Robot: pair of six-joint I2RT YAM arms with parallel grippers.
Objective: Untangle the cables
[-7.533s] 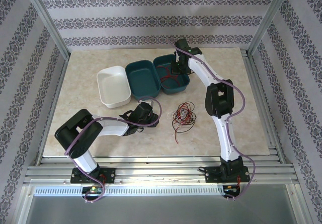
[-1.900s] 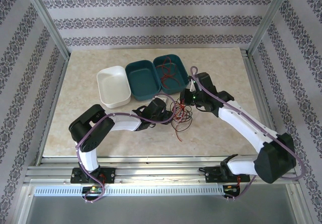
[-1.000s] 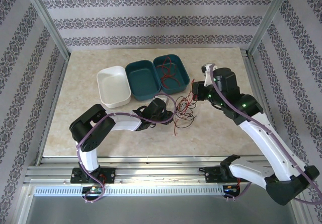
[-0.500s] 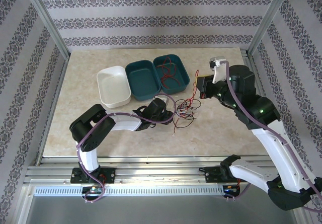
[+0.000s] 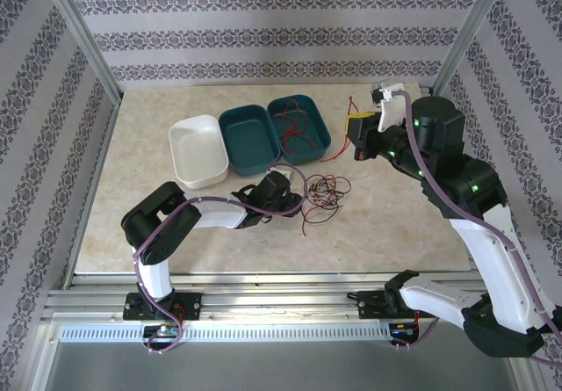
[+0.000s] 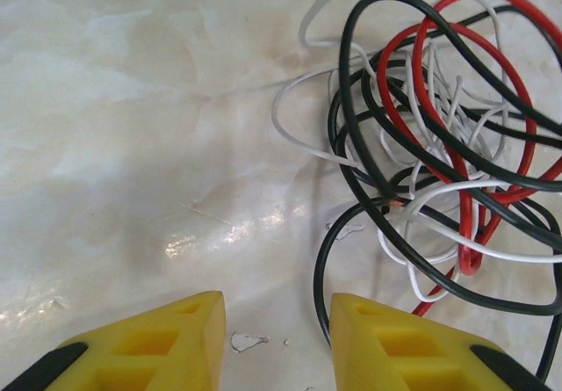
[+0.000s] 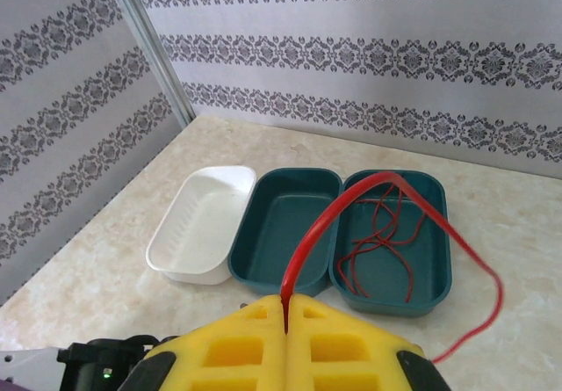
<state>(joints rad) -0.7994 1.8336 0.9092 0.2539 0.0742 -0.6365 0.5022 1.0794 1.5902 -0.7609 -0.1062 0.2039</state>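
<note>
The cables (image 5: 323, 191) lie as a loose tangle of red, black and white wire on the table; in the left wrist view the cables (image 6: 439, 171) spread just ahead and to the right. My left gripper (image 5: 297, 199) sits low at the tangle's left edge. Its jaws (image 6: 277, 307) stand open over bare table, with a black loop (image 6: 323, 268) running along the inner side of the right finger. My right gripper (image 5: 351, 131) is raised at the back right, shut on one red cable (image 7: 351, 196) that arcs up and trails down to the right.
At the back stand three bins: a white tray (image 5: 195, 124), a teal bin (image 5: 250, 141) with nothing in it, and a second teal bin (image 5: 309, 103) holding loose red cables (image 5: 294, 132). From the right wrist they appear as white tray (image 7: 202, 224) and teal bins (image 7: 290, 224).
My right gripper has risen and swung back and to the right, drawing the red cable out of the tangle. The tangle shifted slightly. The left arm has moved a little to the right.
</note>
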